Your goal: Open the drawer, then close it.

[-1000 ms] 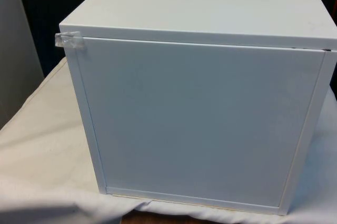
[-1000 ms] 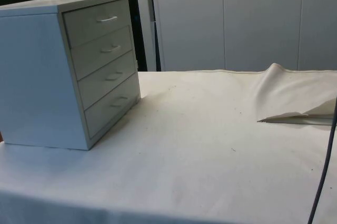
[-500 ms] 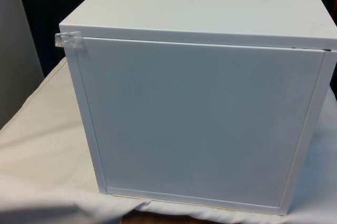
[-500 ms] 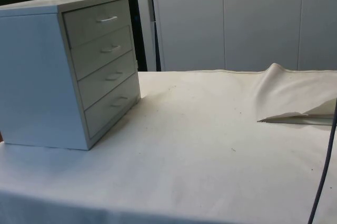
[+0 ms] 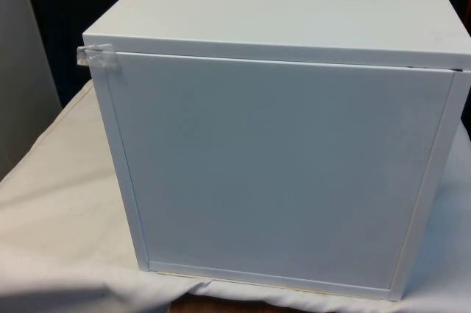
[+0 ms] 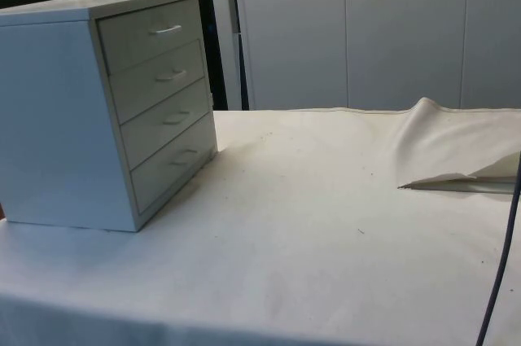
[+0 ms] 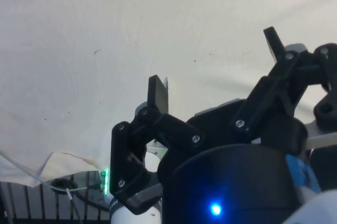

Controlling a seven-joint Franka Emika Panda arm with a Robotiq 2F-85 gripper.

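End effector (image 7: pixel 216 66) hangs spread above cloth (image 7: pixel 105 34), chest (image 6: pixel 106 110) apart.

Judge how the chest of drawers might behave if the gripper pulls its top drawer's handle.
The chest of drawers looks boxy and flat-based, so it probably won't tip. Standing on cloth, it may slide. The top handle looks thin and rigid.

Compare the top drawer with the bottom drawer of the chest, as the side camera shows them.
The top drawer sits right under the chest's lid, while the bottom drawer sits just above the white cloth. The top drawer's handle catches light and stands out brightly; the bottom drawer's handle is dimmer and harder to make out. Both are shut, pale fronted and flush with the drawers between them.
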